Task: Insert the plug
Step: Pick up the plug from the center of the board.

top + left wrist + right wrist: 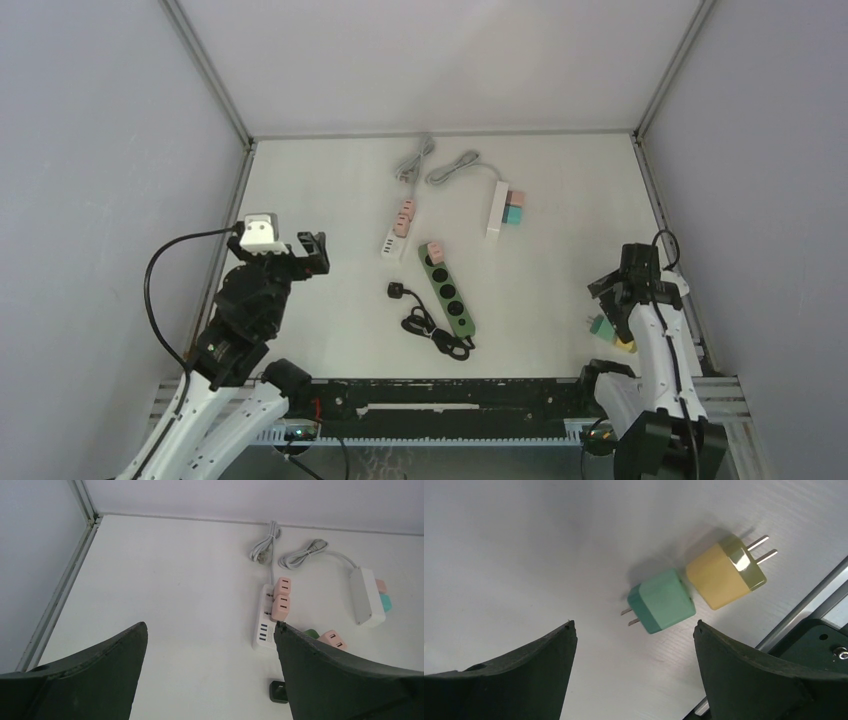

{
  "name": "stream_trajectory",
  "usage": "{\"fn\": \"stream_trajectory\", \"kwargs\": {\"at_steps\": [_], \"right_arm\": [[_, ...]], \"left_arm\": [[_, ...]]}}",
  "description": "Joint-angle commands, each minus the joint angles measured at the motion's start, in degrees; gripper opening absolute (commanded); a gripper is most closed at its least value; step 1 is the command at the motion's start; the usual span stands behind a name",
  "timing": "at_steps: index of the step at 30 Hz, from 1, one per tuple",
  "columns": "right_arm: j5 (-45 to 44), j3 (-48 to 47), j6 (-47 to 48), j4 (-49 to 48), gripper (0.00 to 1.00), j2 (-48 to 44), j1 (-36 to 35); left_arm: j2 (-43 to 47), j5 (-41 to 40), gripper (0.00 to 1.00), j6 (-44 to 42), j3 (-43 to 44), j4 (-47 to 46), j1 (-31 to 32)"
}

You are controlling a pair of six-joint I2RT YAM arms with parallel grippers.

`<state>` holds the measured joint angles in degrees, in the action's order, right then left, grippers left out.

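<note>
**1. Near right corner of the worktop [330,200].** Teal plug [661,607] and yellow plug [724,575] lie on their sides, just beside each other, with prongs pointing opposite ways. Neither is inserted. Your right gripper [634,625] hovers above them with jaws apart and holds nothing. It is likely posed to pick up the teal one.

**2. Left edge.** Your left gripper [211,624] has its jaws wide and is empty. It faces the strips, probably to steady one.

**3. Centre.** Green strip [450,295] shows free sockets, with a pink adapter [434,250] at its far end. Black plug [397,290] and its cord lie beside it.

**4. Farther.** Left white strip [395,232] and right white strip [496,208] both have adapters fitted.

**5. Far edge.** Two grey cables [412,160], bundled.
</note>
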<state>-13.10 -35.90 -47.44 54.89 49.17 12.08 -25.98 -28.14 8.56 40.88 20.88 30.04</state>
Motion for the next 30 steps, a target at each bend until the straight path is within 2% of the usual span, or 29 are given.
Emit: {"fn": "stream_trajectory", "kwargs": {"at_steps": [1,7,11,18,23,30], "right_arm": [[-2.69,2.56,-2.19,-4.06,0.92,2.49,1.81],[-0.45,4.31,0.42,-10.69,0.87,6.81,3.48],[6.87,4.92,2.99,-15.51,0.81,9.84,2.95],[12.68,4.36,3.07,-21.78,0.77,11.60,-5.28],[9.36,1.27,5.51,-20.27,0.77,14.09,-9.85],[4.04,1.24,7.30,-17.06,0.78,11.73,-10.10]], "left_arm": [[0.53,-1.86,1.00,-1.74,-1.35,-1.64,1.42],[0.78,-1.15,1.00,-1.70,-1.42,-1.64,2.11],[0.61,-1.83,1.00,-1.79,-1.53,-1.73,2.12],[-0.09,-1.41,1.00,-1.61,-1.68,-1.81,2.11],[-0.34,-1.24,1.00,-1.54,-1.77,-1.90,2.09],[-0.63,-0.78,1.00,-1.44,-1.86,-1.90,2.12]]}}
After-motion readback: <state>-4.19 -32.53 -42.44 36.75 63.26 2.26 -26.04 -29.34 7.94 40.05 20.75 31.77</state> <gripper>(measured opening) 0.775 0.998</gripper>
